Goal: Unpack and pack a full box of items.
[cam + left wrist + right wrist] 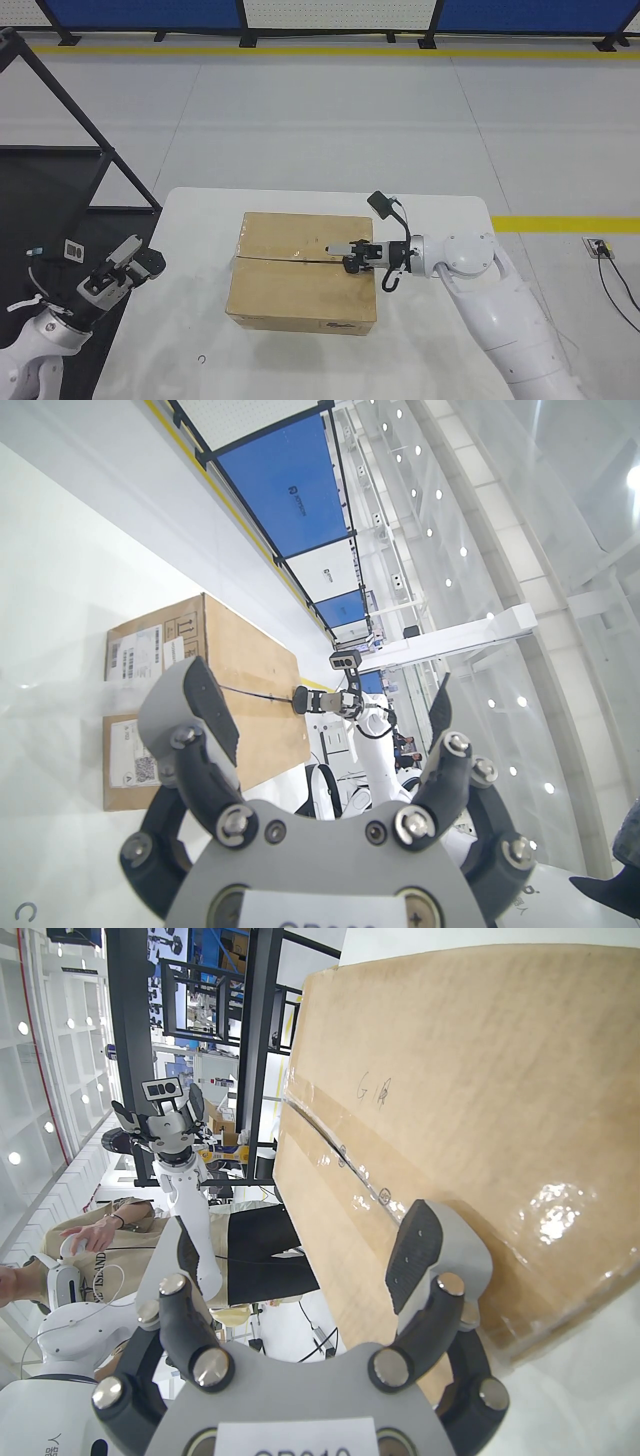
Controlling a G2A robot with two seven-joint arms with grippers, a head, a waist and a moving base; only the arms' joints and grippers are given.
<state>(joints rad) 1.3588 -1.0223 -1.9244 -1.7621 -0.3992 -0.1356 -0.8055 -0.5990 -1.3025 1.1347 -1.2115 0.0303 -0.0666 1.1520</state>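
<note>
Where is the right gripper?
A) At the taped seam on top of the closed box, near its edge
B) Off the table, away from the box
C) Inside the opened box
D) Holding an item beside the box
A: the right gripper sits open at the seam on top of the box, whose flaps are shut.

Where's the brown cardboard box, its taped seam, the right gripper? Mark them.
Brown cardboard box [300, 295]: top view, near flap.
Taped seam [290, 259]: top view, midpoint.
Right gripper [300, 1223]: right wrist view, between fingertips.
</note>
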